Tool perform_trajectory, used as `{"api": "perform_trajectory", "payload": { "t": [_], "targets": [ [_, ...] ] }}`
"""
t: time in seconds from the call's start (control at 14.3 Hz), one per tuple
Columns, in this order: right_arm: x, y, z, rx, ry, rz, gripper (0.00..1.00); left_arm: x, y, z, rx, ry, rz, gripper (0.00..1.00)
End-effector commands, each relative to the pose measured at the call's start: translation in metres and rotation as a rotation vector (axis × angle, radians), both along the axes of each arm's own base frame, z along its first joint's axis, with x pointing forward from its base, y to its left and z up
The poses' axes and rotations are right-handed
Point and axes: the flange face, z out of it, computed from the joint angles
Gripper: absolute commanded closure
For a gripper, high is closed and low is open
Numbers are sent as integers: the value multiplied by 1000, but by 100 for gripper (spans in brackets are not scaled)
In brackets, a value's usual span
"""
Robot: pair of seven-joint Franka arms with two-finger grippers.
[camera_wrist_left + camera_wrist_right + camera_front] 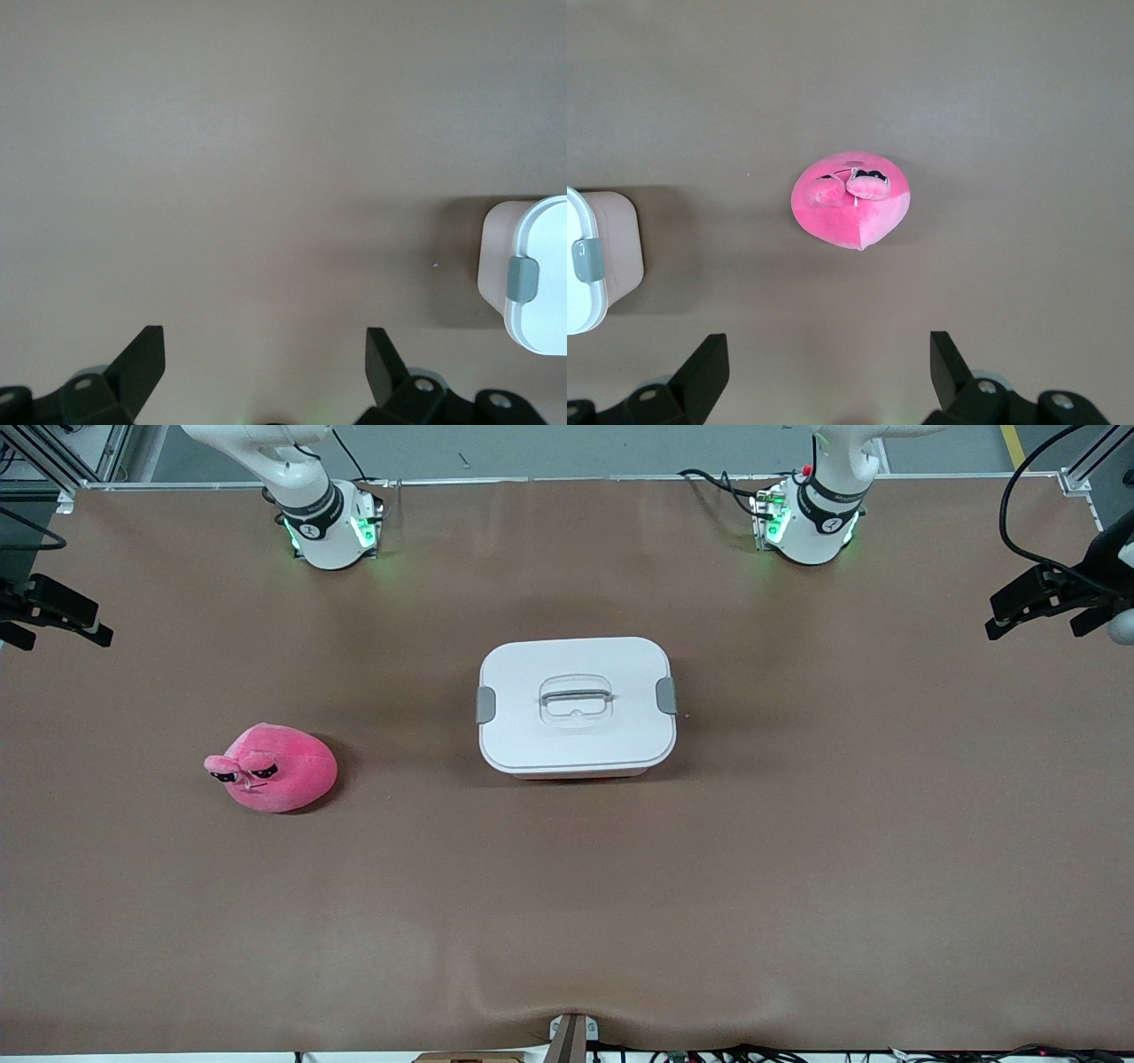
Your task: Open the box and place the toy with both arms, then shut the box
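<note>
The box [576, 735] stands shut at the middle of the table, its white lid [532, 682] carrying two grey side clips and a recessed handle [576, 698]. The pink plush toy [275, 769] lies toward the right arm's end of the table, a little nearer the front camera than the box. My right gripper [828, 347] hangs open high above the table beside the toy [850, 205], with nothing between its fingers. My left gripper [266, 343] hangs open high over bare table beside the box's clip end [523, 279], holding nothing.
Both arm bases [332, 527] [806, 522] stand along the table edge farthest from the front camera. Brown table surface [567, 886] spreads wide around box and toy. A small mount [571, 1036] sits at the nearest edge.
</note>
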Motion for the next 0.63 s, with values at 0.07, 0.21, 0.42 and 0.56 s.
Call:
{"api": "perform_trajectory", "payload": {
  "t": [0.07, 0.21, 0.42, 0.56],
  "targets": [
    [0, 1, 3, -16, 0, 13, 0, 14, 8, -10, -14, 9, 4, 0],
    [0, 1, 3, -15, -2, 13, 0, 25, 11, -13, -4, 9, 26, 0],
    [1, 2, 2, -15, 1, 15, 0, 36, 12, -23, -5, 21, 32, 0],
    [1, 2, 1, -15, 3, 15, 0, 46, 11, -30, -8, 17, 32, 0]
  ]
}}
